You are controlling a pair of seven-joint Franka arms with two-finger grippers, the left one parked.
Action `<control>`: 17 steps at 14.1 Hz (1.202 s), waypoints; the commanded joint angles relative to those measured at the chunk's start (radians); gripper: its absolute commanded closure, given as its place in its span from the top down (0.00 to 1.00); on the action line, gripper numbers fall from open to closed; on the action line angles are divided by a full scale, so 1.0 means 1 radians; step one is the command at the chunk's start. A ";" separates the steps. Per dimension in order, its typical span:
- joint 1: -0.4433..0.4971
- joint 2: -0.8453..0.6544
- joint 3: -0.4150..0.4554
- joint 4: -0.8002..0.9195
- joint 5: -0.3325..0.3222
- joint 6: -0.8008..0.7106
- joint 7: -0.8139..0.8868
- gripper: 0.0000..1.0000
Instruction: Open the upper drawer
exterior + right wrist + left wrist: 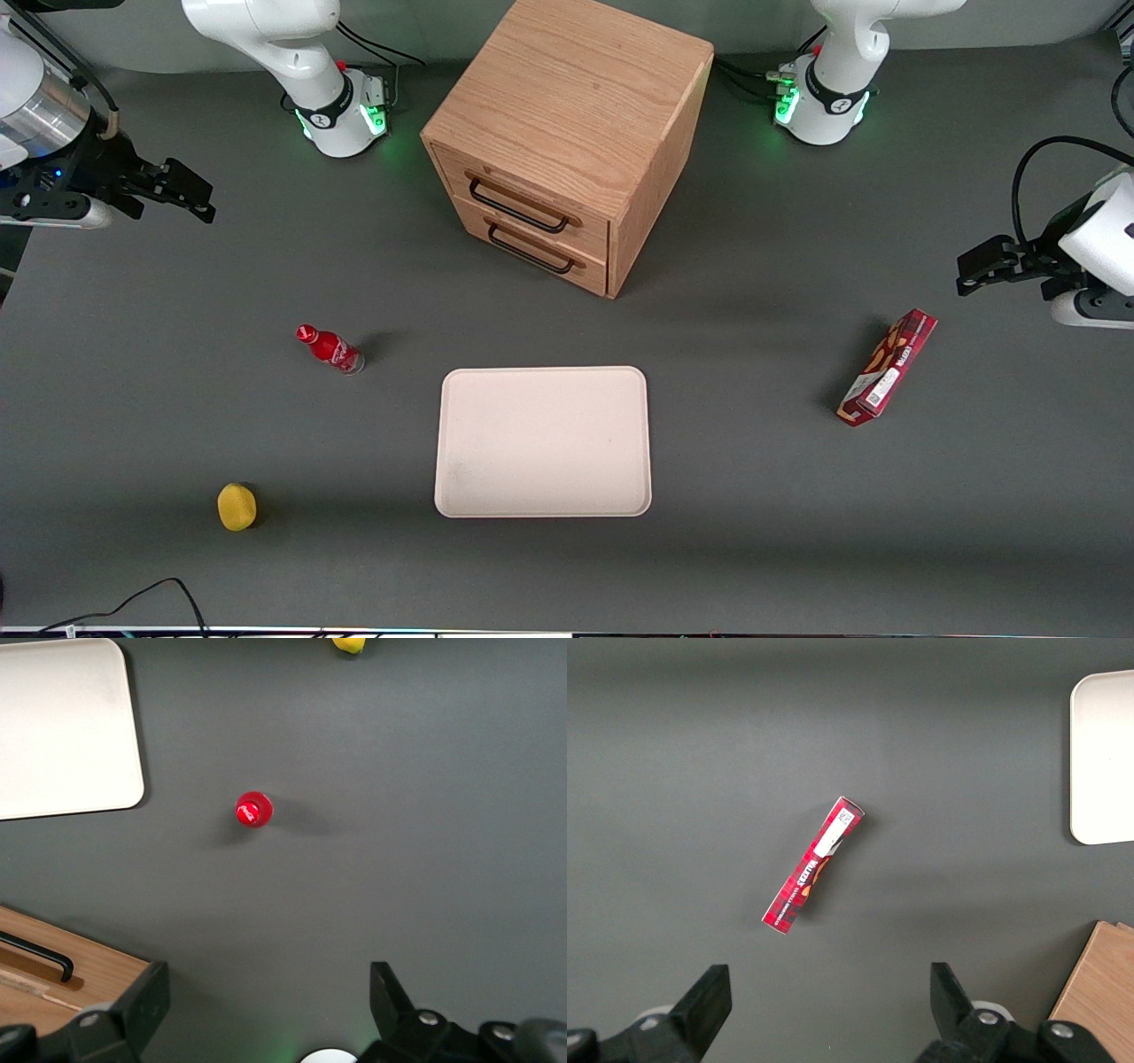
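The light-oak cabinet stands at the middle of the table, farther from the front camera than the tray. Its upper drawer is closed, with a long thin black wire handle. The matching bottom drawer below it is closed too. My gripper hangs above the table toward the working arm's end, well apart from the cabinet, open and empty. In the right wrist view the gripper has its fingers wide apart, and a cabinet corner with one end of a black handle shows beside one finger.
A red bottle stands on the table nearer the front camera than my gripper; it also shows in the right wrist view. A white tray lies in front of the cabinet. A yellow object and a red box lie on the table.
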 commanded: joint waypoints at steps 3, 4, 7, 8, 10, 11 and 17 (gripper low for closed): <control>-0.001 0.016 -0.007 0.031 0.024 -0.028 -0.026 1.00; -0.001 0.018 -0.007 0.034 0.024 -0.028 -0.026 1.00; -0.001 0.018 -0.007 0.034 0.024 -0.030 -0.028 1.00; 0.001 0.016 -0.003 0.036 0.024 -0.045 -0.029 1.00; 0.033 0.018 0.017 0.065 0.028 -0.076 -0.049 1.00; 0.038 0.022 0.058 0.085 0.045 -0.077 -0.046 1.00; 0.039 0.123 0.259 0.198 0.231 -0.073 -0.055 1.00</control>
